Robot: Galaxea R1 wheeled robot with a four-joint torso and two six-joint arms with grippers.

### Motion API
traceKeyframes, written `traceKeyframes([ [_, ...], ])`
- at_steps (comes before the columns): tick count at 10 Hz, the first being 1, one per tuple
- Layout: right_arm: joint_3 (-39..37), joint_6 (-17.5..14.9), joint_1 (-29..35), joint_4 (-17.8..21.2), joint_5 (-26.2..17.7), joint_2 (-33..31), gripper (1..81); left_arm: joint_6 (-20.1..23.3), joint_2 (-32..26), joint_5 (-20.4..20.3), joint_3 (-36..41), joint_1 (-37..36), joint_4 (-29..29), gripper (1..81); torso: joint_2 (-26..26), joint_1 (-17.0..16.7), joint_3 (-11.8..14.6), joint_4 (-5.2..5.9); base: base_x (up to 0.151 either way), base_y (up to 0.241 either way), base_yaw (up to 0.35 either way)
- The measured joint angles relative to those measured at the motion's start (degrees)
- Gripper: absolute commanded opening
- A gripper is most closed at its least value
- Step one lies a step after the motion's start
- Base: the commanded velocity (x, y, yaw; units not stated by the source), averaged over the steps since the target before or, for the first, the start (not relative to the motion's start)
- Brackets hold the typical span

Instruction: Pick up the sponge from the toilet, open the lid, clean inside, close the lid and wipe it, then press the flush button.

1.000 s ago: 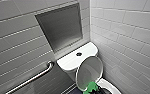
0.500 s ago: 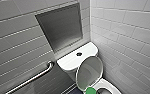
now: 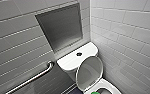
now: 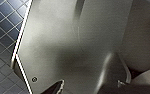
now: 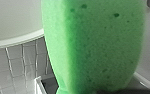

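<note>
Green sponge (image 5: 93,47) between right jaws

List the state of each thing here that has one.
Lid, raised, leaning back toward the tank.
Toilet, bowl uncovered.
Sponge, at the bowl; wet or dry unclear.
Flush button, untouched.

The unit is operating in a toilet room. A white toilet (image 3: 74,62) with a flush button (image 3: 79,53) is standing in a corner of grey wall tiles (image 3: 121,30). A metal grab bar (image 3: 33,78) is running along one wall, and dark floor tiles (image 4: 1,30) are showing below.
</note>
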Motion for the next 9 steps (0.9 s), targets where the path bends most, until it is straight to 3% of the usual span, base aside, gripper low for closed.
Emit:
traceKeyframes([
  [9,12.24,0.28,-4.88,-1.30,-0.99,-15.62,1.0,0.02,0.44,-0.01,-0.11,0.00,0.02,81.1,0.00,0.00,0.00,0.00,0.000,0.000,0.000],
])
